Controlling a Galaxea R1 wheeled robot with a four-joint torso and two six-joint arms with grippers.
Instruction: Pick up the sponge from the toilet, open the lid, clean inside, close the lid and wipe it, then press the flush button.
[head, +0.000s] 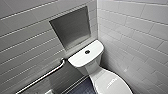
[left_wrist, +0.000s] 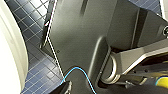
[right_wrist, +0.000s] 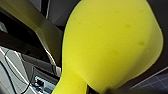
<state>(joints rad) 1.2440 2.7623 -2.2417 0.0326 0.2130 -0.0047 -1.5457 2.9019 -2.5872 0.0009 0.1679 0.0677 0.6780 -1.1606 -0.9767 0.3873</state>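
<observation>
The white toilet stands in the corner in the head view, and its lid is down, with a small grey mark on top. The dark round flush button sits in the middle of the tank top. In the right wrist view the yellow sponge looms large, squeezed narrow at one end where my right gripper is shut on it. The left wrist view has the toilet's white side along one edge; nothing is in my left gripper.
A metal grab bar runs along the grey tiled wall left of the tank, below a recessed niche. White tiled wall closes the right side. Dark blue floor tiles lie beside the toilet. A blue cable crosses my own dark body.
</observation>
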